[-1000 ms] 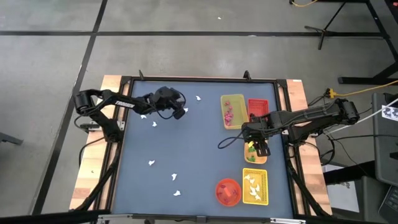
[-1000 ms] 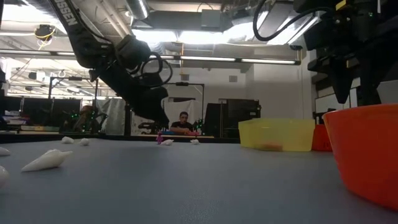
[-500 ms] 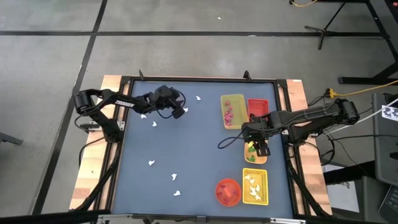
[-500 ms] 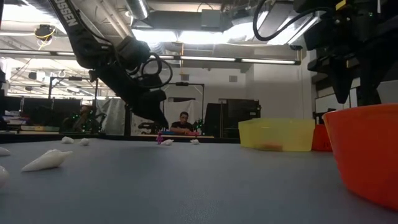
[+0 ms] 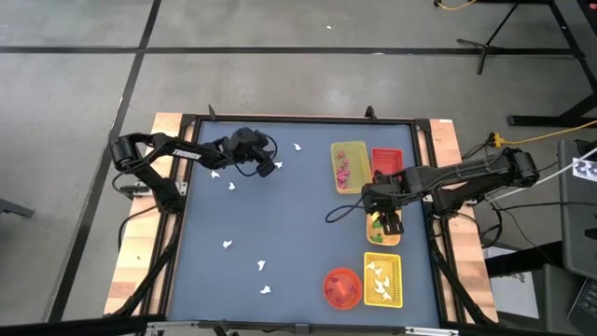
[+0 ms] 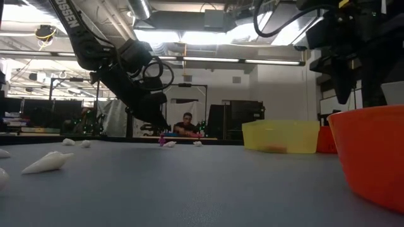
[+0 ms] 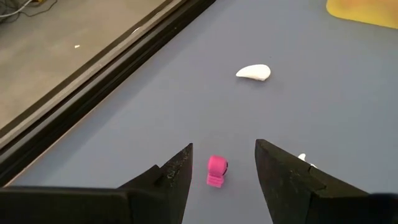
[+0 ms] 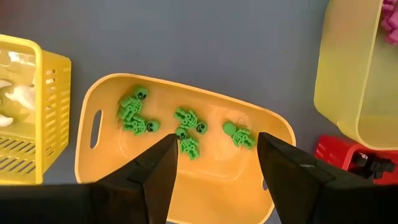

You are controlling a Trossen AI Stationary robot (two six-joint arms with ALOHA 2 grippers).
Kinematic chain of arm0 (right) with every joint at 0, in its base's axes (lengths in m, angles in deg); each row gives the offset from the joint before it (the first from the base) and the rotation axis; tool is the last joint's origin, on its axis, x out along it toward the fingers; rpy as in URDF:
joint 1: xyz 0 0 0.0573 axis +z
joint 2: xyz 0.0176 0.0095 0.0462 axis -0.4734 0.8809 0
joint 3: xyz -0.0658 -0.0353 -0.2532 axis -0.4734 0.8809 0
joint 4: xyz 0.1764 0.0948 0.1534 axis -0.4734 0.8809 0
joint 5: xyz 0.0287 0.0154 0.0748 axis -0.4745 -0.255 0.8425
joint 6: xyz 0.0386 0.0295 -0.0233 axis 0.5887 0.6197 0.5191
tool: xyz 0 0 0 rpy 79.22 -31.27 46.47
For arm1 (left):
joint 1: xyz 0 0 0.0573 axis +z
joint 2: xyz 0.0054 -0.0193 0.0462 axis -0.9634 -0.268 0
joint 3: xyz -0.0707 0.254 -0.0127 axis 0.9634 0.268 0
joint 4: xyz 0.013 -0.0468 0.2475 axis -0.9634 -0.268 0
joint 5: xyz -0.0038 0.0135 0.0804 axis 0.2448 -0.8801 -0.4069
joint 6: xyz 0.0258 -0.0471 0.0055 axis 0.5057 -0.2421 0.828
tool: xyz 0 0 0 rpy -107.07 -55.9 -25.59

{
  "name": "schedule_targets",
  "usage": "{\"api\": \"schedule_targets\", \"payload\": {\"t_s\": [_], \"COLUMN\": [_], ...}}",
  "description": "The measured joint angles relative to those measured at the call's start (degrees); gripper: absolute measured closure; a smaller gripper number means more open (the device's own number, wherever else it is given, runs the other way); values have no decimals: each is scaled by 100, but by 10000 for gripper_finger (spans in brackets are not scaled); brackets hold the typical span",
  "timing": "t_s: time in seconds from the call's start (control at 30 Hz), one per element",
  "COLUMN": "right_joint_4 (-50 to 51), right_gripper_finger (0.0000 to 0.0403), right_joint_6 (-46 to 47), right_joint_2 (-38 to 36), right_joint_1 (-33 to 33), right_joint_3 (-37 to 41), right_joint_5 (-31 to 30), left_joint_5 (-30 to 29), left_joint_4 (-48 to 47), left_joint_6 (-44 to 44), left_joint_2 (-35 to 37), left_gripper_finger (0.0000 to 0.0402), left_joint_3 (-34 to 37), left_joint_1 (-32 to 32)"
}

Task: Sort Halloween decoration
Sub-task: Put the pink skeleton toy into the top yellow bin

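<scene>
The left gripper (image 7: 219,171) hangs spread over a pink piece (image 7: 216,171) (a white ghost (image 7: 254,72) lies near).

White capital letters "SSEN", part of a cut-off word, run along the dark left robot arm (image 6: 76,31) at upper left of the low view.

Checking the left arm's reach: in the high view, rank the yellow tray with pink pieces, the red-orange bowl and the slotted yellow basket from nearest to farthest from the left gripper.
From the left gripper, at the table's far left part:
1. Yellow tray with pink pieces, to its right.
2. Red-orange bowl, near edge.
3. Slotted yellow basket, near right corner, beyond the bowl.
</scene>
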Motion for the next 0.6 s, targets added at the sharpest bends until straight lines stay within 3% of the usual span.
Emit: {"api": "schedule_targets", "payload": {"t_s": [0.6], "right_joint_4": [-54], "right_gripper_finger": [182], "right_joint_6": [-7], "right_joint_2": [0], "right_joint_1": [-2], "right_joint_3": [0], "right_joint_5": [0], "left_joint_5": [71], "left_joint_4": [573], "left_joint_6": [2], "left_joint_2": [-933], "left_gripper_finger": [244], "left_joint_3": [-35], "left_joint_1": [101]}}
